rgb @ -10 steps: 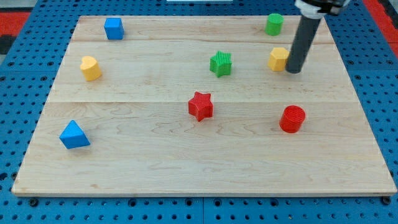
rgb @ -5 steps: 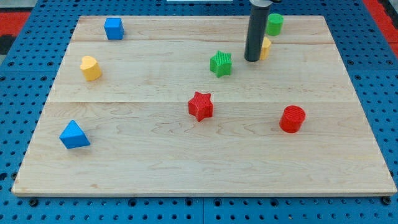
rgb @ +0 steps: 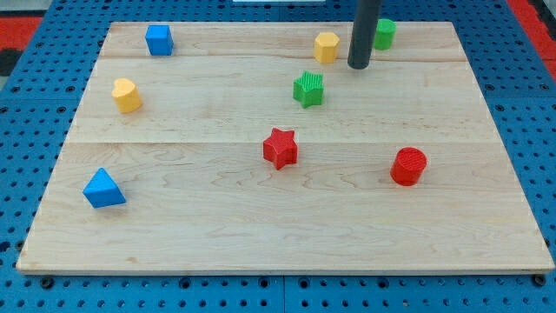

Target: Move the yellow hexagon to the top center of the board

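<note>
My tip (rgb: 359, 66) sits on the tabletop (rgb: 278, 226) toward the far edge, right of centre. No jaws on this tool, just a plain dark rod, so nothing to part, close or clamp. Yellow hexagon (rgb: 327, 47) lies just left of my tip and a bit farther back, near but w/ a gap showing, not touching. It's at the far edge, slightly right of centre.

Green cylinder (rgb: 383, 33) is just right of the rod at the far edge; the rod overlaps its left side in the view, so contact can't be told. Green star (rgb: 308, 89) is nearer & left of my tip, apart from it.

Others well apart: blue cube (rgb: 159, 40) far left, 2nd yellow block (rgb: 127, 95) at left, shape unclear, blue triangular block (rgb: 103, 189) near left, red star (rgb: 280, 148) approx. centre, red cylinder (rgb: 408, 166) right.

No containers on the tabletop; every block lies loose on the wood.
</note>
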`<state>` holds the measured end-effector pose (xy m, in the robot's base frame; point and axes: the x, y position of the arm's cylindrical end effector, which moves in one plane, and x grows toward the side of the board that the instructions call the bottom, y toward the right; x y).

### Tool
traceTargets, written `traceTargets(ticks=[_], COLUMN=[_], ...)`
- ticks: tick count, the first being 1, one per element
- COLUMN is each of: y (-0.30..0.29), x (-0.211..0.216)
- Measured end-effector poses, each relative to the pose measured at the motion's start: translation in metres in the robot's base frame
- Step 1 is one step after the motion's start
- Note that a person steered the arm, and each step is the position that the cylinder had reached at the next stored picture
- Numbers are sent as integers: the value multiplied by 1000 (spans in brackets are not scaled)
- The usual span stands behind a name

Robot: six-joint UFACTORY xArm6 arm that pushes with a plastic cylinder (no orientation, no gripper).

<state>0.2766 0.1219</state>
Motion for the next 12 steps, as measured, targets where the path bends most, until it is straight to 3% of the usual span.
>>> traceTargets(ticks=[1,2,5,8,9,11,12], y=[2,-79,-67,-107,-131,-136,-141], x=[-27,-22,7,16,-15,-30,27])
